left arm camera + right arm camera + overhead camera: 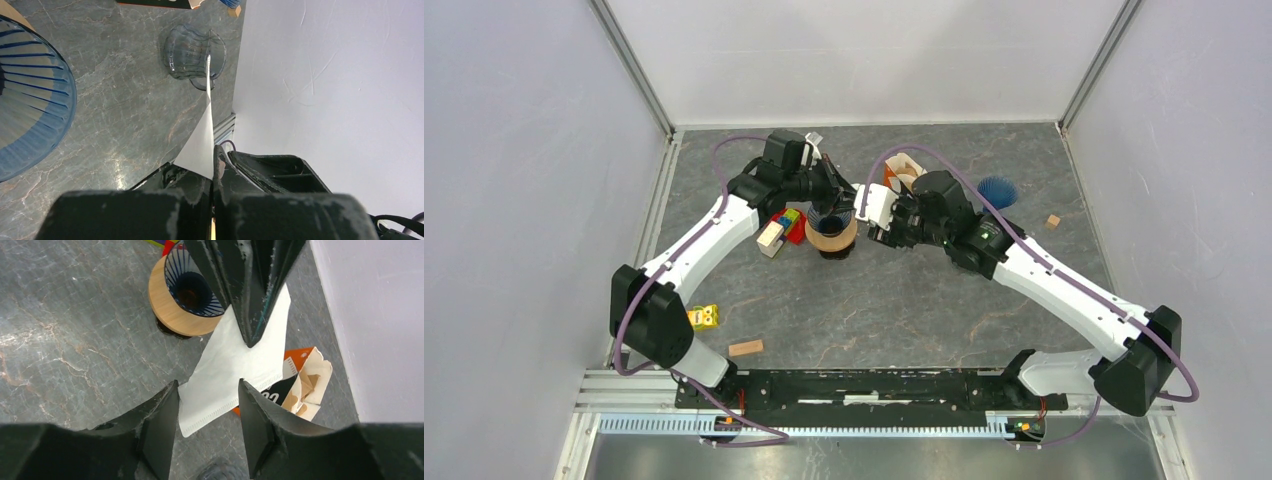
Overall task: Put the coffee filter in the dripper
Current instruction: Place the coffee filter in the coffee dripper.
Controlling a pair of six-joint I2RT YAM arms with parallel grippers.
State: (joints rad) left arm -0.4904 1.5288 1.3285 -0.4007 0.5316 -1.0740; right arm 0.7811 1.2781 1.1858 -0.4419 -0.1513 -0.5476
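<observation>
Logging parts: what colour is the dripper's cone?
The dripper cone is ribbed dark blue; right wrist view shows it best.

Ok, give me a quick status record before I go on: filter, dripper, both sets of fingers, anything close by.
filter: white paper filter, flat, held in the air beside the dripper, not in it
dripper: blue ribbed cone on a wooden ring, upright on the table, no filter inside
left fingers: shut on the filter's upper part
right fingers: open, one on each side of the filter's lower edge, not clamped
close by: opened filter box just behind the filter; glass cup on the table
</observation>
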